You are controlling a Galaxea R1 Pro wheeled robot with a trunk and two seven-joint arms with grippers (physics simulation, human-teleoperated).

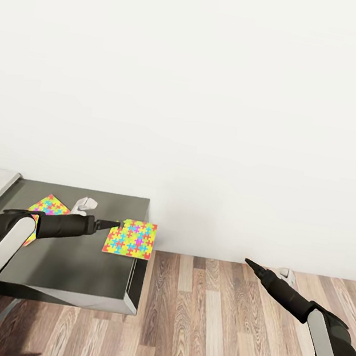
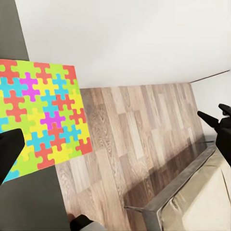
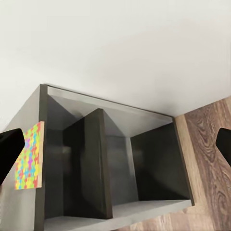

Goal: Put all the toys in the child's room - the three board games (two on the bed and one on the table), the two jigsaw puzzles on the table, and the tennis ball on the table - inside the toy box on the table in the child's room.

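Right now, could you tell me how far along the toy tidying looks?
Nothing looks stowed. In hand: nothing; the left gripper is open near one jigsaw puzzle at the table edge. Left: the second puzzle lies on the table. The right gripper hangs over the floor.

Two jigsaw puzzles (image 1: 130, 238) (image 1: 49, 206), one dark table (image 1: 69, 275), two robot hands (image 1: 117, 225) (image 1: 248, 262).

A room in a home: wood-plank floor (image 1: 217, 323) and a plain white wall (image 1: 215, 91). At nine o'clock, a dark table (image 1: 71, 264) with open shelves beneath holds bright jigsaw puzzles (image 1: 131, 238), suggesting a child's room.
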